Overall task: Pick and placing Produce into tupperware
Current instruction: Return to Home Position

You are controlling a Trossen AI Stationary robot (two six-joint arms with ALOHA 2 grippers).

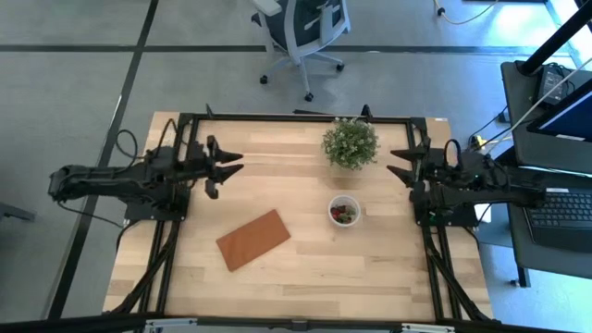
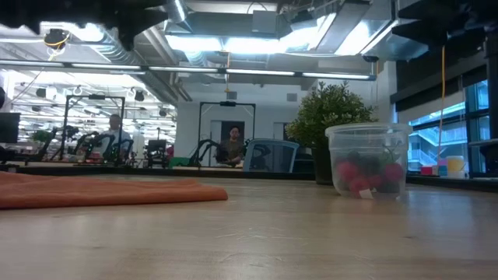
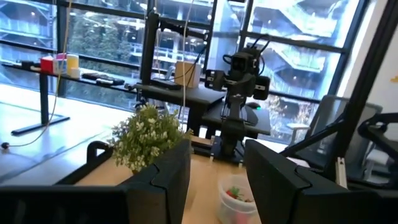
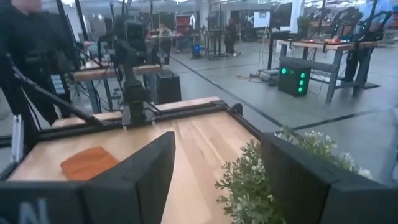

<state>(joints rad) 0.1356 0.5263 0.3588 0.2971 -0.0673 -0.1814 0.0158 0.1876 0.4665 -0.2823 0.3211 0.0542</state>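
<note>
1 cup (image 1: 344, 211) stands at 3 o'clock from the worktop (image 1: 305, 277) centre and holds the produce (image 1: 345, 215), red and dark pieces too small to count. 1 plant (image 1: 350, 143) is at its 12 o'clock and 1 cloth (image 1: 253, 239) at its 8 o'clock. The 2 arms sit apart: left end effector (image 1: 239, 163) at 10 o'clock, right end effector (image 1: 392, 162) at 2 o'clock, both partly open and empty.

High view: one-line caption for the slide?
Produce in the tupperware near the potted plant; left gripper and right gripper open, empty, at opposite sides of the table; brown cloth nearby.
</note>
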